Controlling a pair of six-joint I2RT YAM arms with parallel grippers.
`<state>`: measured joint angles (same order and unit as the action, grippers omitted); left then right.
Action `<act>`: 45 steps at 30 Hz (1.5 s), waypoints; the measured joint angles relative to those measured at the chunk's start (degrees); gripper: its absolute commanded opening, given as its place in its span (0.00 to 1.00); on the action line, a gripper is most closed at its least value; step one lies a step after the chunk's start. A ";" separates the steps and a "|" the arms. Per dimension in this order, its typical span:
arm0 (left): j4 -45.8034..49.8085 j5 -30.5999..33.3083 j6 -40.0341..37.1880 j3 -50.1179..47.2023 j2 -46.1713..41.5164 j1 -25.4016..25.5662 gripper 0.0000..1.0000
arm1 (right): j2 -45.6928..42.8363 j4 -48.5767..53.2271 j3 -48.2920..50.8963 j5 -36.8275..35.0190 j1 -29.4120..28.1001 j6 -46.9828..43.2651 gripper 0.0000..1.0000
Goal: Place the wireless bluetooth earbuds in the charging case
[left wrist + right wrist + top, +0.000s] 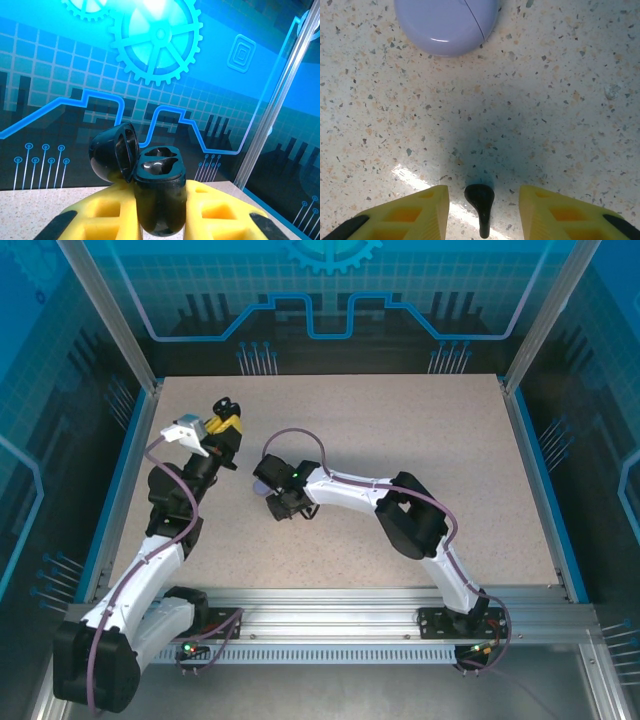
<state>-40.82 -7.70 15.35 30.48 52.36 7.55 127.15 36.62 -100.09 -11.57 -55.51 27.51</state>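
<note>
The left gripper (160, 222) is clenched on the black charging case (159, 197), holding it upright off the table with its lid (114, 156) swung back. That leaves the two wells, which look empty, facing up for loading. The right gripper (483, 220) is released, its fingers (415, 215) straddling but not touching a black earbud (480, 199) that lies on the table (560, 100), seemingly set to pinch it. A closed purple case (447, 22) lies beyond. The wrist views supply this close detail and the top view supplies the layout: left gripper near the far left corner, right gripper toward the table's middle, well apart.
</note>
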 measured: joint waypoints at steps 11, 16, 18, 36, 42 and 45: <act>-0.70 -0.02 1.25 -0.04 0.66 0.00 0.00 | 1.66 -0.02 0.00 0.02 0.00 0.57 0.38; -0.70 -0.02 1.27 -0.07 0.66 0.00 0.00 | 2.16 0.00 -0.07 0.02 0.00 0.68 0.37; -0.70 -0.02 1.27 -0.11 0.66 0.00 0.00 | 2.25 0.09 -0.20 0.00 -0.02 0.83 0.35; -1.09 -0.02 1.27 -0.33 0.66 0.00 0.00 | 3.50 2.23 -2.43 -1.88 -0.61 1.05 0.28; -1.09 -0.04 1.27 -0.33 0.66 0.00 0.00 | 3.58 2.12 -2.51 -1.95 -0.85 1.22 0.21; -1.09 -0.04 1.29 -0.33 0.66 0.00 0.00 | 3.56 2.14 -2.56 -1.95 -0.87 1.29 0.16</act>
<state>-41.91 -7.75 16.64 30.15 53.01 7.55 130.72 38.76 -102.65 -13.52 -56.38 28.80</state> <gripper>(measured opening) 0.213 0.190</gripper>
